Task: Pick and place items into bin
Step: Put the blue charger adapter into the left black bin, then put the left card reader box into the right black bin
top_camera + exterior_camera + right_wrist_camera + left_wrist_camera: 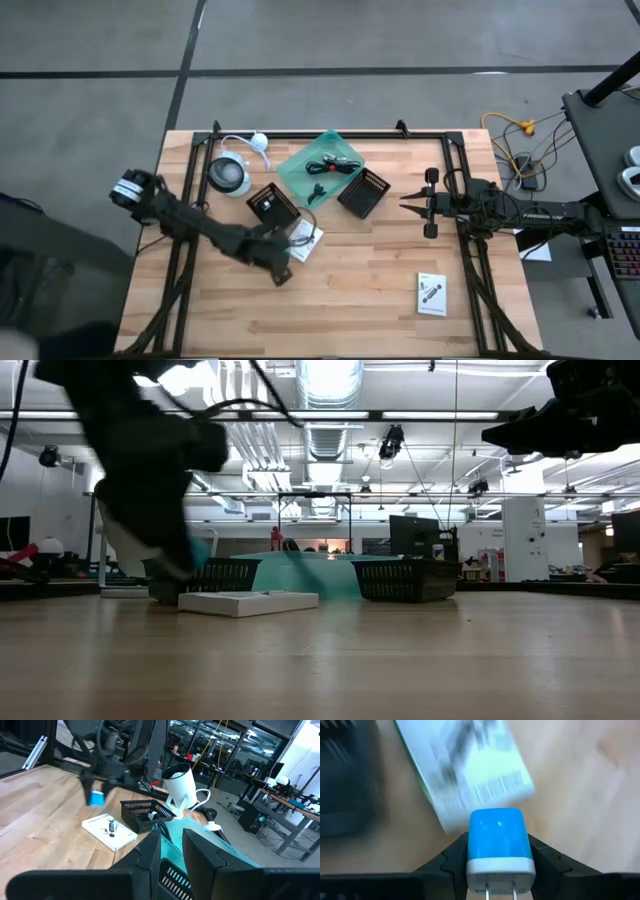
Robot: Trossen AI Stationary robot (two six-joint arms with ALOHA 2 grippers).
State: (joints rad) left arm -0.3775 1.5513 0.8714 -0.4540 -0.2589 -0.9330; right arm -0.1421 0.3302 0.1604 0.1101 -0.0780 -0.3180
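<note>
My left gripper point(283, 256) is over the table's middle, beside a white printed packet point(306, 238), and is shut on a small blue-and-white plug adapter point(497, 842). In the right wrist view the adapter point(96, 798) hangs above the wood, next to the packet point(109, 831) lying flat. The teal bin point(322, 168) sits near the far edge with a black cable point(333, 166) inside. A second white packet point(432, 293) lies flat near the right front. My right gripper point(405, 206) hovers right of the bin, high above the table, narrowly open and holding nothing. My left gripper pinches the adapter between its two fingers, one on each side of the white base end point(470, 867), coming from above. The blue end point(497, 827) points down toward the table and the metal prongs point(500, 891) point back at the wrist. It is lifted clear of the table.
Two black mesh baskets point(272, 205) point(363, 192) flank the bin's near corner. A white pitcher point(230, 175) with a white cord stands at the far left. Black frame rails run along the table's left, right and far sides. Bare wood lies toward the near edge.
</note>
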